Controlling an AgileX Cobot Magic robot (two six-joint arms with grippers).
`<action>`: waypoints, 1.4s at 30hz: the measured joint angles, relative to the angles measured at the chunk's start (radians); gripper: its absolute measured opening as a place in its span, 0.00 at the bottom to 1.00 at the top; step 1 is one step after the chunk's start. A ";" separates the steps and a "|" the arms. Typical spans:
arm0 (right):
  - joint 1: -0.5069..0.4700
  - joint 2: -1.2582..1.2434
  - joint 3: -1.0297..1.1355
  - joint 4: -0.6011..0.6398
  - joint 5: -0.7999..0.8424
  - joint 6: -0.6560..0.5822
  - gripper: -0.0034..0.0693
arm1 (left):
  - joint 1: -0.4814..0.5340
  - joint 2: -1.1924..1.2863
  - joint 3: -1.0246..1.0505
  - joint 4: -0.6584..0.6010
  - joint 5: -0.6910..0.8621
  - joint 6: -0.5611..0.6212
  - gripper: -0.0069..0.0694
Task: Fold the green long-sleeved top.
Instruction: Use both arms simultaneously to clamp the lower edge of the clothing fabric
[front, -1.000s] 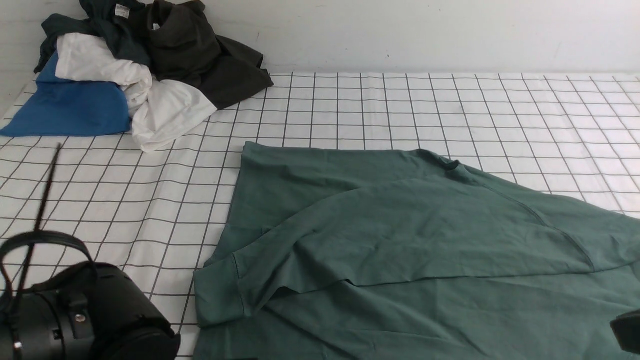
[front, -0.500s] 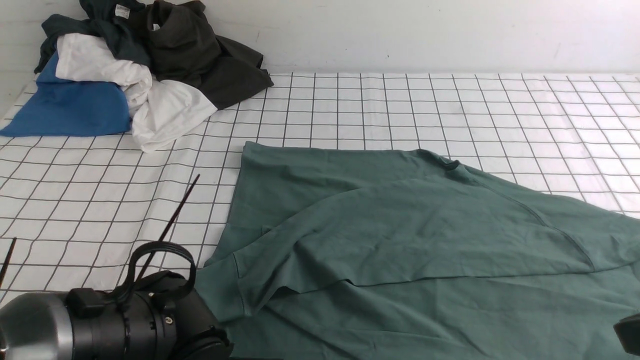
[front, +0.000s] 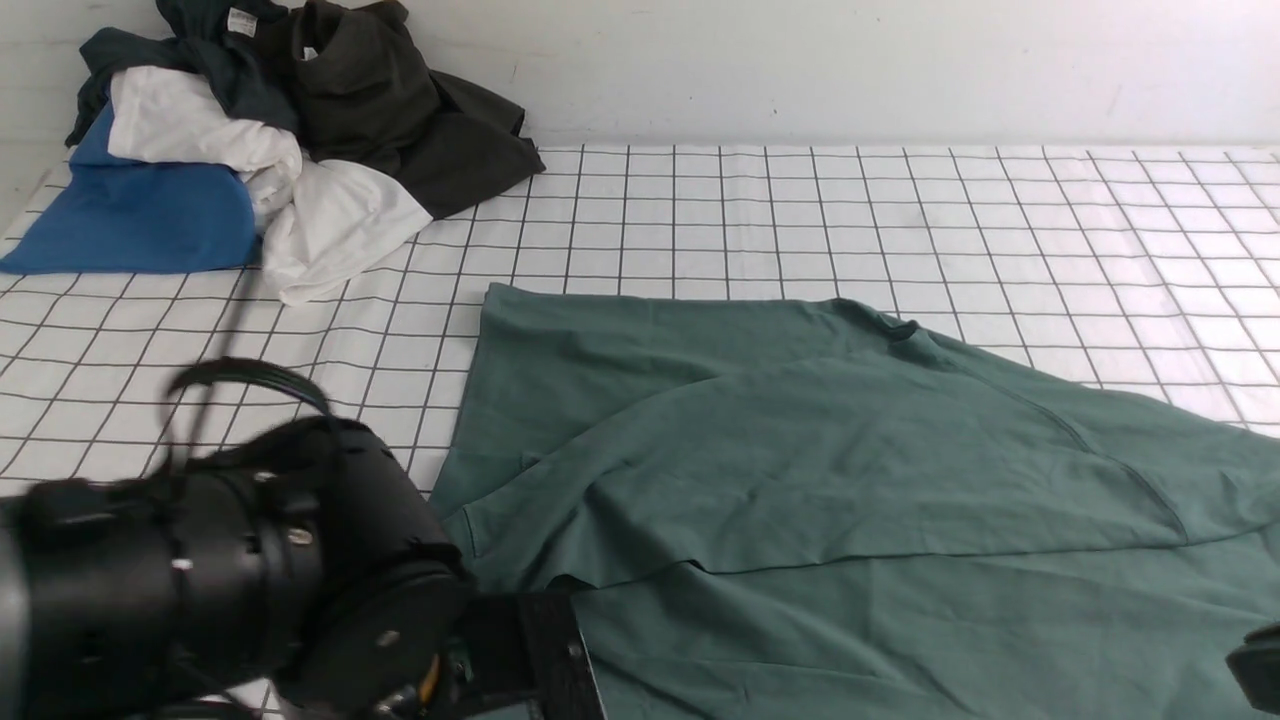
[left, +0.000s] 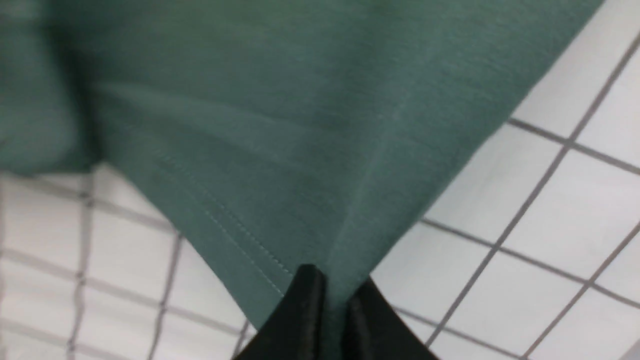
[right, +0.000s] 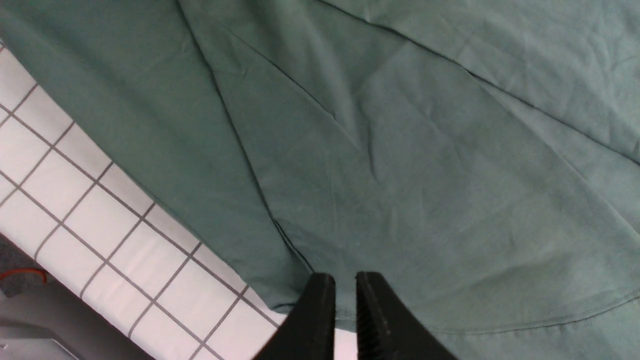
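at the tips of the left gripper (left: 334, 287) i see two black fingers pressed together on a pinch of the green long-sleeved top (left: 280, 125), beside a stitched hem at a corner of the fabric. the fabric rises in a ridge toward the tips. the right gripper (right: 345, 287) sits over the hem at another edge of the same top. its jaws show only a thin slit between them, and i cannot tell whether any fabric is caught there.

from the front view, the top lies spread over the near right part of the checked cloth (front: 700, 220), with one sleeve (front: 760, 480) laid across the body and its cuff end toward the left arm (front: 250, 560). the top runs out of view at the near and right sides.

the cloth is white with thin dark grid lines and covers the whole surface, lightly rippled on the left. at its far left corner a heap of clothes is piled: a blue garment (front: 130, 215), a white garment (front: 330, 220), a dark olive-black garment (front: 400, 110) and a dark teal garment (front: 215, 60) with a white label. behind everything stands a plain white wall (front: 850, 60).
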 joint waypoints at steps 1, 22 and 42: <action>0.000 0.000 0.000 0.000 0.000 -0.005 0.20 | 0.004 -0.015 0.000 0.002 0.006 -0.003 0.11; 0.109 0.081 0.521 -0.195 -0.377 -0.296 0.84 | 0.243 -0.220 0.129 -0.064 0.056 0.095 0.11; 0.109 0.365 0.559 -0.228 -0.618 -0.353 0.70 | 0.243 -0.220 0.129 -0.104 0.032 0.097 0.11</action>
